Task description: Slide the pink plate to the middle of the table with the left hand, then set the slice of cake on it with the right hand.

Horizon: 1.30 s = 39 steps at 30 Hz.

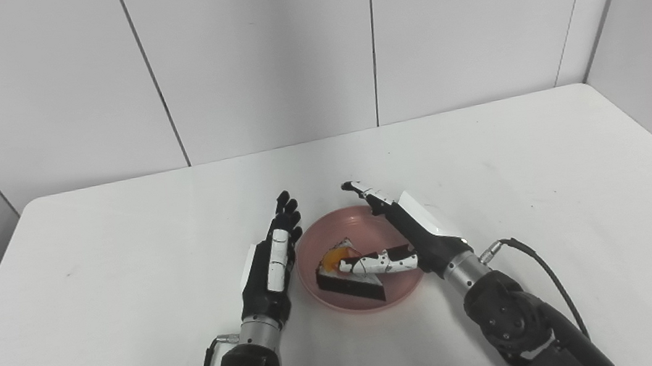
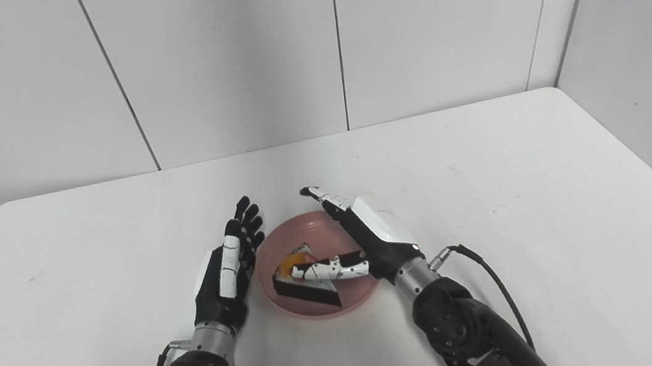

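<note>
Cake slice on pink plate looks soft, crushable; I'd hold its sides. Right hand fingers wide, thumb touching it; left hand flat, empty.

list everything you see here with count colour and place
round pink plate: one, pink, near the middle of the table, between the two hands
wedge slice of cake: one, dark base, white top, orange topping, lying on the plate
white table: one, white, fills the lower picture, grey wall panels behind
left hand: one, black and white, open, fingers straight, beside the plate's left rim
right hand: one, black and white, open above the plate's right side, thumb over the cake
</note>
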Each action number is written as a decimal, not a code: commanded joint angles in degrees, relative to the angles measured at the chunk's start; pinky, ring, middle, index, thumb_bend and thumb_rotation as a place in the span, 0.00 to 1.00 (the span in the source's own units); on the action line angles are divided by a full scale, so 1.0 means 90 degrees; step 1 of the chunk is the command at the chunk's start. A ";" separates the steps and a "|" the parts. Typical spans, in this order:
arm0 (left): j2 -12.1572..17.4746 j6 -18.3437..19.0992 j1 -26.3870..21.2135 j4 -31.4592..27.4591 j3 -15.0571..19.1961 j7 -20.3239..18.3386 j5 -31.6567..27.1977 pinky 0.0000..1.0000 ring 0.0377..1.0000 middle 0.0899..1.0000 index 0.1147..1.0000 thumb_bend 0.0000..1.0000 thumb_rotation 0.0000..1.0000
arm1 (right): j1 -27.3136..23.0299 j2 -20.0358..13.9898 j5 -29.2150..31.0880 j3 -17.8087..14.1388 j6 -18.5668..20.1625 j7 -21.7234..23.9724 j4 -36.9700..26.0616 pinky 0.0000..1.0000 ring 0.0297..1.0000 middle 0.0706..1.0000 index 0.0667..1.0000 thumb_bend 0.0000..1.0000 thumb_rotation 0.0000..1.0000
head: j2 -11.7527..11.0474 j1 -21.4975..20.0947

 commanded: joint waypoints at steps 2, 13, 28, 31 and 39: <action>0.0147 0.0054 0.0064 -0.0060 0.0076 0.0001 -0.0051 1.00 1.00 1.00 1.00 0.76 1.00 | -0.0074 0.0023 0.0138 -0.0142 -0.0454 -0.0111 -0.0245 0.84 0.98 1.00 0.99 0.68 0.74 | 0.0001 0.0049; 0.0294 0.0070 0.0147 -0.0186 0.0225 0.0001 -0.0138 1.00 1.00 1.00 1.00 0.74 1.00 | 0.0270 0.0146 0.0723 -0.0702 -0.0619 -0.0228 -0.0198 0.87 0.95 1.00 1.00 0.67 0.86 | -0.0016 0.0127; 0.0189 -0.0145 0.0226 -0.0143 0.0266 0.0124 -0.0143 1.00 1.00 1.00 1.00 0.73 1.00 | 0.0365 0.0722 0.2616 -0.1660 -0.1033 -0.0202 0.0344 1.00 1.00 1.00 1.00 0.65 0.91 | -0.0107 0.0523; 0.0182 -0.0223 0.0214 -0.0071 0.0268 0.0104 -0.0165 1.00 1.00 1.00 1.00 0.73 1.00 | 0.0352 0.0748 0.2706 -0.1694 -0.1045 -0.0188 0.0408 1.00 1.00 1.00 1.00 0.64 0.91 | -0.0116 0.0548; 0.0134 -0.0289 0.0196 -0.0063 0.0263 0.0181 -0.0110 1.00 1.00 1.00 1.00 0.70 1.00 | 0.0350 0.0799 0.2894 -0.1739 -0.0772 -0.0160 0.0392 1.00 1.00 1.00 1.00 0.63 0.95 | -0.0042 0.0745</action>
